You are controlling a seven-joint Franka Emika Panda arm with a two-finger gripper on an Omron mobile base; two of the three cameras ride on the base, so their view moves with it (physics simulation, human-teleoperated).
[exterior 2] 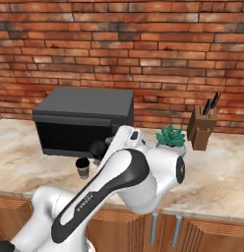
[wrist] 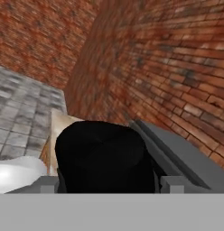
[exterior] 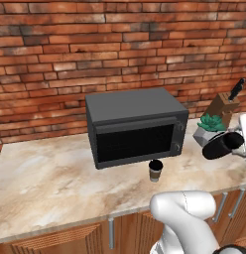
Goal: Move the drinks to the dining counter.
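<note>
The gripper [wrist: 109, 182] is clamping the black bottle [wrist: 102, 155] between its fingertips, carrying it tipped on its side above the marble counter [exterior: 55, 173], while the coffee cup [exterior: 155, 170] is standing in front of the microwave [exterior: 135, 124]

Knife block [exterior: 225, 106] partly hidden behind plant [exterior: 210, 123].

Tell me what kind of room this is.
Most likely a home kitchen: a black boxy microwave sits on a beige marble counter against a red brick wall, with a wooden knife block nearby.
</note>
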